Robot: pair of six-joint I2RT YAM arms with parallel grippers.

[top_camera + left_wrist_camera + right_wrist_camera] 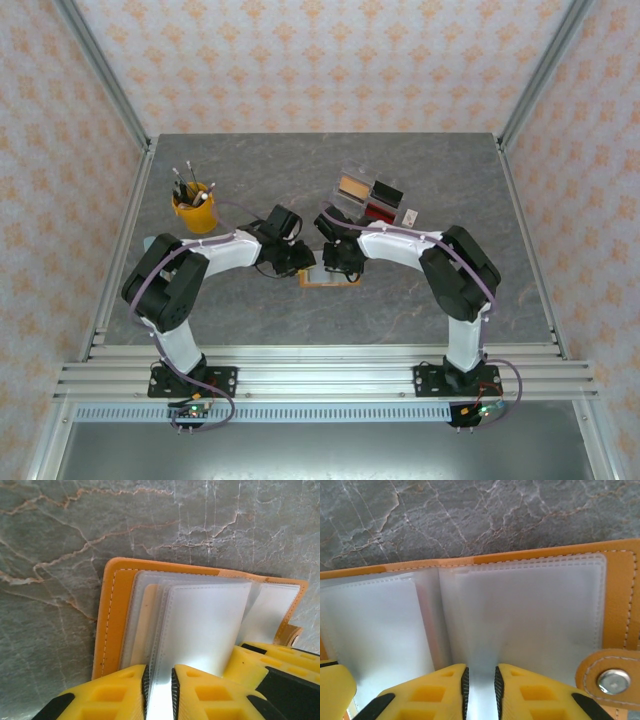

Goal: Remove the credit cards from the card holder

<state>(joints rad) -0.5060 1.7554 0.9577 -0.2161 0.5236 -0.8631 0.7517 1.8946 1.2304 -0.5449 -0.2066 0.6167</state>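
- Yellow round cup (193,212) of thin dark sticks stands well left of and beyond the small flat orange folding card holder (328,280), on the grey marbled surface (420,310).
- Left tool (160,675), yellow-fingered, meets the card holder from its left. Its fingers are pressed onto one of the frosted clear plastic sleeves (205,625), which is lifted off the stack.
- The card holder lies open on the surface between the two tools, with white stitching along its rim.
- Right tool (480,672) is over the card holder's right half, with its fingers parted over another sleeve. The holder's orange tab with a metal snap (612,680) sits just to its right.
- Clear plastic tray (372,198) with tan, black and red pieces rests beyond the card holder, to the right and apart from it.
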